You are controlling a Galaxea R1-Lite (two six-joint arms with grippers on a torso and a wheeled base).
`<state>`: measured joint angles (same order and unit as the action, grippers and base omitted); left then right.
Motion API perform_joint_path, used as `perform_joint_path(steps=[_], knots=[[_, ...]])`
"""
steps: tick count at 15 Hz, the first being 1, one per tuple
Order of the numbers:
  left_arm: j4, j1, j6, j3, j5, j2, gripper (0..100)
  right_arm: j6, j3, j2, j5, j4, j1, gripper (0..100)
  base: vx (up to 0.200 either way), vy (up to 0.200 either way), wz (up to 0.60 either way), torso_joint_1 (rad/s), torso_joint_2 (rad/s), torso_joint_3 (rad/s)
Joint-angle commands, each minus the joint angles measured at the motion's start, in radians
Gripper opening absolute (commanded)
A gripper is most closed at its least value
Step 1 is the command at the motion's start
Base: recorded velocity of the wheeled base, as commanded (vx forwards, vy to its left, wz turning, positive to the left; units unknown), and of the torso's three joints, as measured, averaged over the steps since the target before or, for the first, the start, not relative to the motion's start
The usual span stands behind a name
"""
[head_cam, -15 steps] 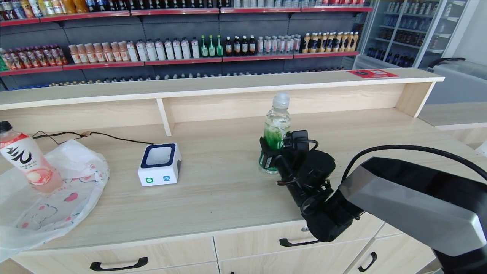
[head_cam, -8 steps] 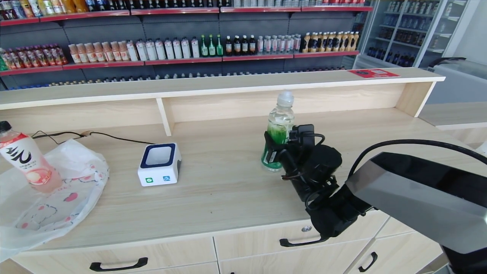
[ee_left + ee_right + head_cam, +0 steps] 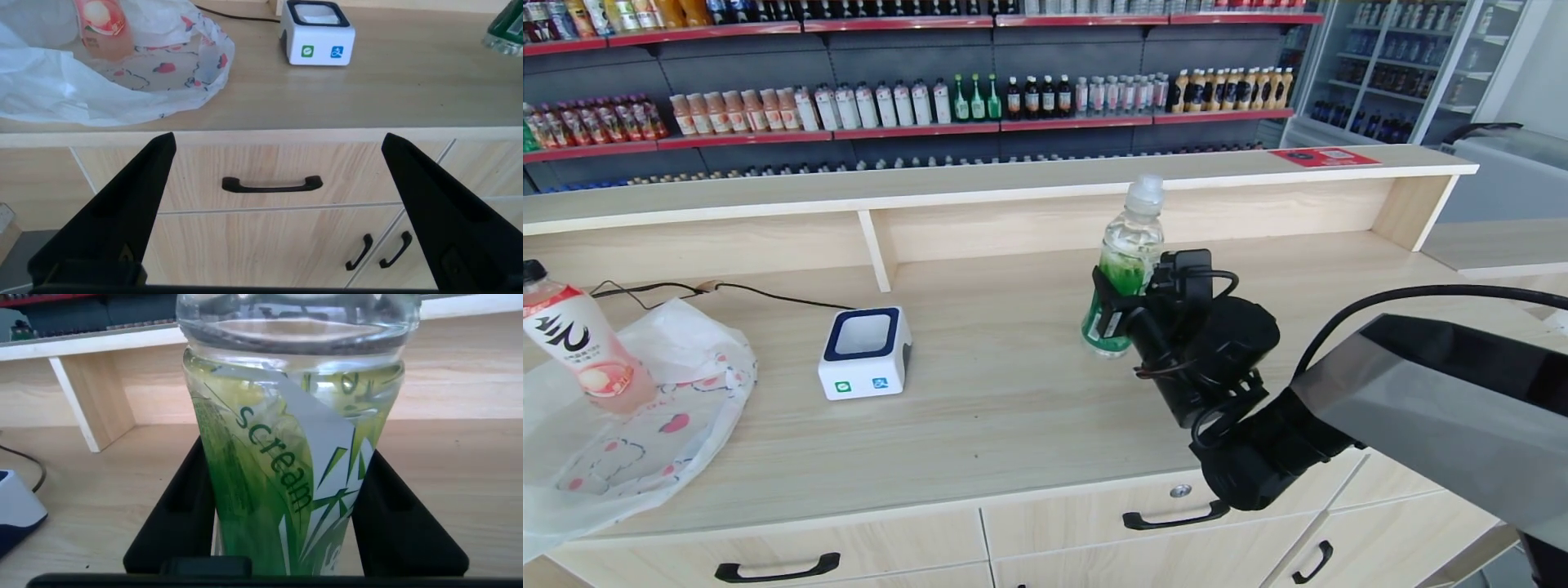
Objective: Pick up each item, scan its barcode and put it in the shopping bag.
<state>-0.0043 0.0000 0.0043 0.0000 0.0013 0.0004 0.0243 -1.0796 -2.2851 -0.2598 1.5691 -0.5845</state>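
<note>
Head looks down on counter (image 3: 1013, 408), left wrist low, sharing scanner (image 3: 317, 33), right wrist against bottle (image 3: 286, 457)

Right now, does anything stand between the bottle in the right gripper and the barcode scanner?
Nothing visible. The right gripper holds the green-label bottle, and only bare counter lies between it and the barcode scanner. The shopping bag lies farther left.

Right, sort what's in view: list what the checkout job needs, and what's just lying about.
Job: green-label bottle, held by the right gripper; barcode scanner; shopping bag; pink bottle standing at the bag.
Lying about: black cable; stocked shelves behind the counter; drawers below; drinks fridge.
</note>
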Motion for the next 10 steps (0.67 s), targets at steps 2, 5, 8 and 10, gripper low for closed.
perform_joint_path(steps=[2, 5, 8, 10], knots=[[0.0, 0.0, -0.001, 0.0, 0.0, 0.0, 100, 0.0, 0.041, 0.075, 0.001, 0.002, -0.008, 0, 0.0, 0.0, 0.0, 0.0, 0.0, 0.0], [0.001, 0.0, -0.015, 0.0, 0.002, 0.0, 100, 0.011, 0.139, 0.167, -0.004, 0.002, -0.009, 0, 0.0, 0.0, 0.0, 0.0, 0.0, 0.0], [0.001, 0.0, -0.017, 0.0, 0.0, 0.001, 100, 0.014, 0.24, 0.282, -0.004, 0.002, -0.017, 0, 0.0, 0.0, 0.0, 0.0, 0.0, 0.0], [0.001, 0.0, -0.032, 0.0, 0.003, 0.001, 100, 0.014, 0.326, 0.361, -0.004, 0.002, -0.043, 0, 0.0, 0.0, 0.0, 0.0, 0.0, 0.0]])
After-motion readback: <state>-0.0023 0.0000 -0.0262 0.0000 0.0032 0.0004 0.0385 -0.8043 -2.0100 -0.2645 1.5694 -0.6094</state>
